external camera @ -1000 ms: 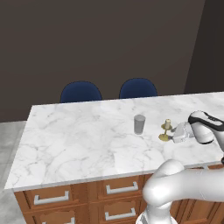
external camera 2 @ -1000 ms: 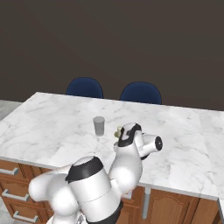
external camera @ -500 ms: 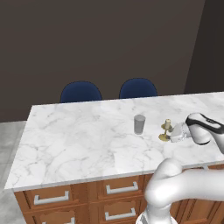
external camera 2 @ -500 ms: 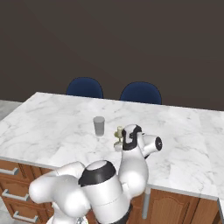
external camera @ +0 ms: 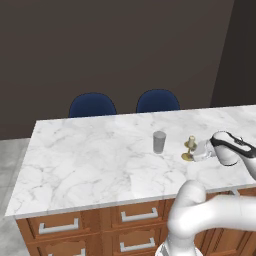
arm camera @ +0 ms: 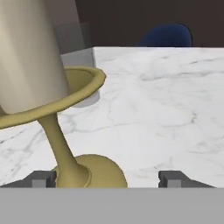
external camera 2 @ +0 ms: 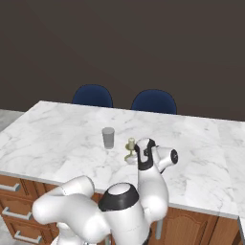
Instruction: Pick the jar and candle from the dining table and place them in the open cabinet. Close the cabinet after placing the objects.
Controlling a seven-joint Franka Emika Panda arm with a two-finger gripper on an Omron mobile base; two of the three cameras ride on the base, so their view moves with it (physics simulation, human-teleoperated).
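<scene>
Hand view, at the marble bench (arm camera: 166,109): the candle (arm camera: 30,57) on its brass holder looms close, its stem rising just inside one dark fingertip (arm camera: 41,178) while the other fingertip stands well off to the far side — jaws wide, nothing gripped yet. Left base view shows the hand (external camera: 196,151) reaching in low from the side, level with the candle (external camera: 190,145) near the bench's (external camera: 90,155) front right part; the grey jar (external camera: 159,142) stands untouched a little further along, apart from it. Right base view has the candle (external camera 2: 130,148) just beside the hand (external camera 2: 138,152), the jar (external camera 2: 108,138) beyond. Two blue chairs (external camera: 93,105) sit behind the bench. By the look of it, the candle grasp is the step in hand (neither object has left the bench); the next move calls for centring the thin stem between the fingers — it sits off to one side — then closing gently and lifting upright.
</scene>
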